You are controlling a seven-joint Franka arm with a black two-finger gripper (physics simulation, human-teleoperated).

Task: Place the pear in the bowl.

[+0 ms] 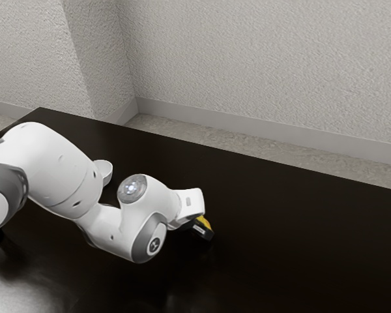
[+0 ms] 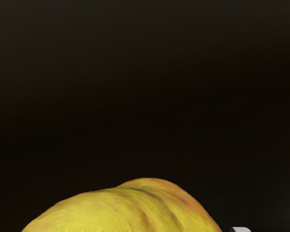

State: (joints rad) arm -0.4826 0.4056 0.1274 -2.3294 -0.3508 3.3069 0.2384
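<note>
In the exterior view my black gripper [image 1: 201,231] is low over the table, right of the view's middle-left, with the yellow pear [image 1: 204,222] at its end. The wrist view has the yellow pear [image 2: 130,212] large at its lower edge, close under my hand, its lower part cut off. Whether the pear is gripped cannot be made out. The white bowl [image 1: 105,171] stands well away from the gripper, behind the arm, which partly covers it.
The dark table [image 1: 293,241] extends beyond the hand toward the exterior view's right. Its far edge runs in front of a pale textured wall. A small grey piece [image 2: 240,229] shows beside the pear in the wrist view.
</note>
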